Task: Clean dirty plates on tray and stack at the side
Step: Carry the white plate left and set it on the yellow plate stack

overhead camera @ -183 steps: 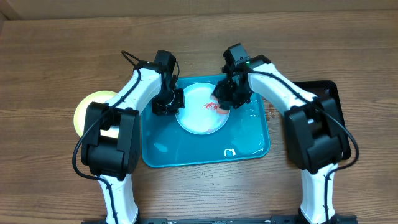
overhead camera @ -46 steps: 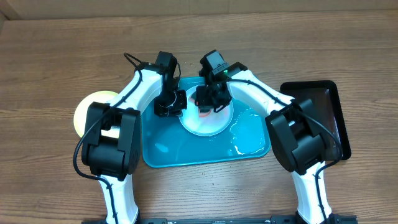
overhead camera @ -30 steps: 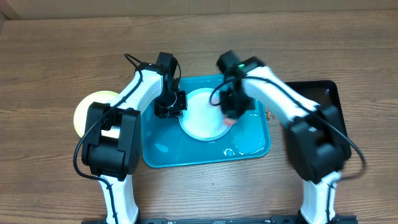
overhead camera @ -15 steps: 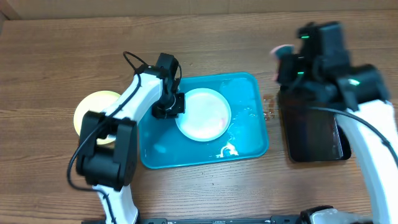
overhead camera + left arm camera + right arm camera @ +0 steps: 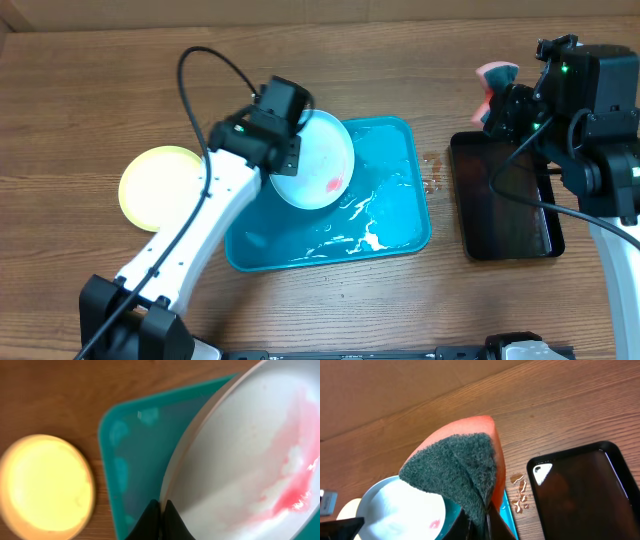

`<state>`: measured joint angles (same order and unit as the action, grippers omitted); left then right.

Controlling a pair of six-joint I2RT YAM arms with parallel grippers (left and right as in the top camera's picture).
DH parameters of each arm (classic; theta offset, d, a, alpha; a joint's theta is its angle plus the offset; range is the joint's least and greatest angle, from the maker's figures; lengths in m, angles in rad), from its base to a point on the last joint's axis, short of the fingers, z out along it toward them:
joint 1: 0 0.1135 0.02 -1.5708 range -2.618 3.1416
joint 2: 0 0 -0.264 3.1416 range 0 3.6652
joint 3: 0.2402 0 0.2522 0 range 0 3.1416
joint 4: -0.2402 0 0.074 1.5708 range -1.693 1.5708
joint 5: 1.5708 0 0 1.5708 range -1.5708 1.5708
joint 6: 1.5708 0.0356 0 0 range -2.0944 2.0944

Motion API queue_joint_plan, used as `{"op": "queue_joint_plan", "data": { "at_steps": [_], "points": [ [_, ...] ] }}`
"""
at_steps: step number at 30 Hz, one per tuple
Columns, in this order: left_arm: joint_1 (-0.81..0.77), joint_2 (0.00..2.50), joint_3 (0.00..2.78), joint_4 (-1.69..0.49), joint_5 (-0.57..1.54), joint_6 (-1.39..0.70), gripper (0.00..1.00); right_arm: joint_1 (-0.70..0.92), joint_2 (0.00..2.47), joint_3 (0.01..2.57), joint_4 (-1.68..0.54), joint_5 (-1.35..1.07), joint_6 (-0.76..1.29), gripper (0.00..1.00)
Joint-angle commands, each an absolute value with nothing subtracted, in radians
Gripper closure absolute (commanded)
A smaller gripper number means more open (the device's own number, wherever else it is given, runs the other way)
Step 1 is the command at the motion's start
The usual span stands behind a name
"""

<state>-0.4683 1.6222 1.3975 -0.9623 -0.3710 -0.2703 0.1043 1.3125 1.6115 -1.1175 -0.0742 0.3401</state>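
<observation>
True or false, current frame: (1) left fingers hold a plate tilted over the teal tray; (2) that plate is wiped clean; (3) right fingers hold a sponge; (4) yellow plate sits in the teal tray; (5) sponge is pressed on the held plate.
1. True. The left fingers pinch the rim of the pale plate, tilted above the teal tray.
2. False. A red smear shows on it.
3. True. The right fingers grip the sponge.
4. False. The yellow plate lies on the table, left of the tray.
5. False. The sponge is apart from the plate, up by the black tray.
</observation>
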Motion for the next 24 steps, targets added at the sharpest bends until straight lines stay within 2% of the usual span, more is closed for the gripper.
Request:
{"op": "queue_joint_plan", "data": {
  "at_steps": [1,18,24],
  "points": [
    [-0.552,1.595,1.405,-0.976,-0.679,-0.278,0.96,0.097,1.304,1.618,-1.109,-0.080,0.340,0.96],
    [-0.952,1.596,1.405,-0.990,-1.523,-0.345,0.96,0.097,1.304,1.618,-1.109,-0.061,0.340,0.96],
    [-1.016,1.595,1.405,-0.991,-1.563,-0.333,0.96,0.097,1.304,1.619,-1.109,-0.053,0.340,0.96]
  ]
}}
